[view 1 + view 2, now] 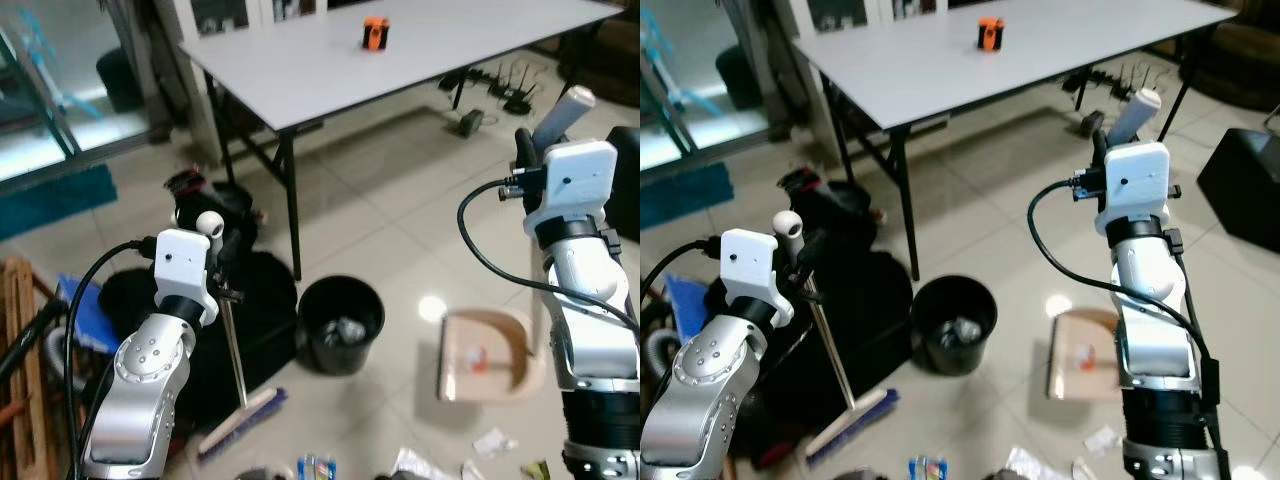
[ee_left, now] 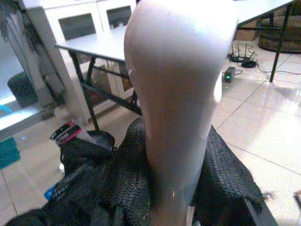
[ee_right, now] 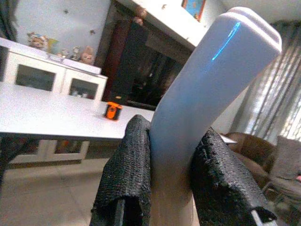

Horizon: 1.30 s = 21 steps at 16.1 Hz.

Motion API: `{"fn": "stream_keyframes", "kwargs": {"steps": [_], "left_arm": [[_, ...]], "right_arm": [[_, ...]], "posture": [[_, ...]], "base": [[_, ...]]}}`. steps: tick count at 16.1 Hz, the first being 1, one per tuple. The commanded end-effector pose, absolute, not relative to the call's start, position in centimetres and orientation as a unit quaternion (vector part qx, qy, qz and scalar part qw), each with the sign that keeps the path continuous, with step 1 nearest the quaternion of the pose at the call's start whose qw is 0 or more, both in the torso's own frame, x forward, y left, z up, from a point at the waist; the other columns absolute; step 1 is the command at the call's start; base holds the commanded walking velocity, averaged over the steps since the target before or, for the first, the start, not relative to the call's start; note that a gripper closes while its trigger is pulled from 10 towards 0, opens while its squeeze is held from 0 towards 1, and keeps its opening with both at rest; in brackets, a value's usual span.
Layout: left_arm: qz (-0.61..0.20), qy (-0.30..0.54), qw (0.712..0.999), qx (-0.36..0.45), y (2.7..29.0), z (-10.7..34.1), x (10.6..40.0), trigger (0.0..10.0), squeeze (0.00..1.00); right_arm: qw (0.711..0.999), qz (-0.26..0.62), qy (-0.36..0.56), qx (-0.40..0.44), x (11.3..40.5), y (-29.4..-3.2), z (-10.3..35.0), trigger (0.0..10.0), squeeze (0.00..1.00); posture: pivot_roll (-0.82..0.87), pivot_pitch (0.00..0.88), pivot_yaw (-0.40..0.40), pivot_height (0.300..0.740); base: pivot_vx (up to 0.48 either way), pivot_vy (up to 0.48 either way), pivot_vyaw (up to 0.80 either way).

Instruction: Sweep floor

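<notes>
Left eye view: the left gripper is closed on the upper shaft of a broom, just below its rounded white handle tip. The broom stands nearly upright, its bristle head resting on the tiled floor beside a black bag. In the left wrist view the fingers press against both sides of the pale handle.

The right gripper is raised high and clamps the grey handle of a dustpan. The right wrist view shows its black fingers tight on either side of that handle. The beige pan hangs above the floor below the right arm, with a small sticker on it.

A black bin holding crumpled waste stands between broom head and dustpan. Bits of paper litter lie on the floor near the lower edge. A white desk stands beyond, carrying a small orange object.
</notes>
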State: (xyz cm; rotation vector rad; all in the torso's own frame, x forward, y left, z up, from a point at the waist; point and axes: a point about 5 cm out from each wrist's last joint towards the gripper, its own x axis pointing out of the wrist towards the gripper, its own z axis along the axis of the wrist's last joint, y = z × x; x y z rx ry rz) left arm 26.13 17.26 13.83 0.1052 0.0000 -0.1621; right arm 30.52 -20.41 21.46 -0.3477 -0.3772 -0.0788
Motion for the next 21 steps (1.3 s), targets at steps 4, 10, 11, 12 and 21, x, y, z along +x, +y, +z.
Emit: {"fn": "stream_keyframes", "kwargs": {"steps": [4, 10, 11, 12, 21], "left_arm": [[-0.091, -0.017, 0.994, 0.056, 16.8, 14.5, 26.4, 10.0, 0.0], [-0.095, -0.02, 0.994, 0.056, 16.5, 14.6, 26.7, 10.0, 0.0], [-0.095, -0.02, 0.994, 0.056, 16.6, 14.5, 26.7, 10.0, 0.0], [-0.095, -0.02, 0.994, 0.057, 16.6, 14.5, 26.8, 10.0, 0.0], [-0.079, -0.041, 0.994, 0.063, 17.2, 15.6, 27.8, 10.0, 0.0]], "right_arm": [[0.978, -0.039, -0.168, -0.114, 29.5, -19.5, 20.9, 10.0, 0.0], [0.984, -0.034, -0.138, -0.103, 28.9, -19.2, 20.1, 10.0, 0.0], [0.986, -0.034, -0.13, -0.097, 28.9, -19.1, 19.8, 10.0, 0.0], [0.987, -0.034, -0.124, -0.093, 28.8, -19.0, 19.6, 10.0, 0.0], [0.996, -0.035, -0.071, -0.045, 27.9, -18.2, 18.1, 10.0, 0.0]], "posture": [[0.02, 0.007, 0.015, 0.74], [0.01, 0.007, 0.017, 0.74], [0.01, 0.002, 0.016, 0.74], [0.01, 0.003, 0.015, 0.74], [0.01, 0.008, 0.022, 0.74]], "base": [[-0.277, 0.0, 0.0], [-0.279, 0.0, 0.0], [-0.274, 0.0, 0.0], [0.0, 0.0, 0.0], [0.0, 0.154, -0.12]]}}
